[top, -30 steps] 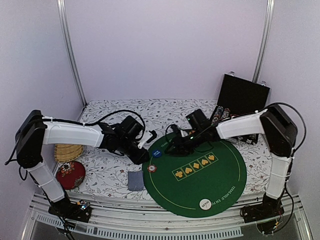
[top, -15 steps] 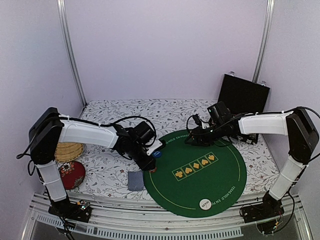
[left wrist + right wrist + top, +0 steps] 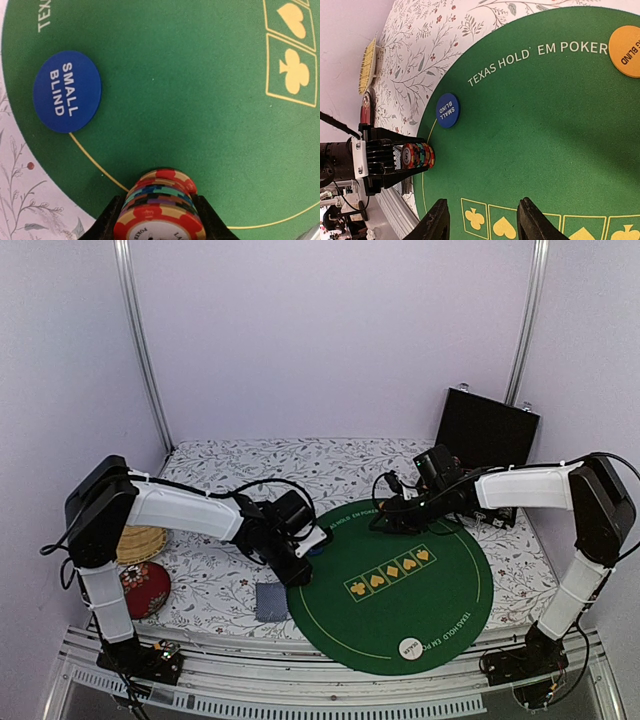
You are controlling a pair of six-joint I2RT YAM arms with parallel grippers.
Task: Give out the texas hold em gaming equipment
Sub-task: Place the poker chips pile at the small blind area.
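Observation:
My left gripper (image 3: pixel 297 566) is shut on an upright stack of poker chips (image 3: pixel 160 202), red-white on top with green and black below. The stack is at the left rim of the green mat (image 3: pixel 440 580), on its yellow line, its foot at or just above the felt. The right wrist view shows the same stack (image 3: pixel 418 155) in the left fingers (image 3: pixel 385 172). A blue small-blind disc (image 3: pixel 67 91) lies just beyond it. My right gripper (image 3: pixel 484 212) is open and holds nothing over the mat's far side, near an orange disc (image 3: pixel 626 51). Playing cards (image 3: pixel 271 601) lie left of the mat. A white disc (image 3: pixel 409 647) is at the mat's near edge.
An open black case (image 3: pixel 485 430) with chips in it stands at the back right. At the left edge of the floral cloth lie a straw basket (image 3: pixel 135 543) and a red round cushion (image 3: pixel 142 588). White walls enclose the table on three sides.
My left gripper has moved right and nearer with the chip stack, to the mat's left rim. My right gripper has drawn back to the mat's far side and its jaws have widened.

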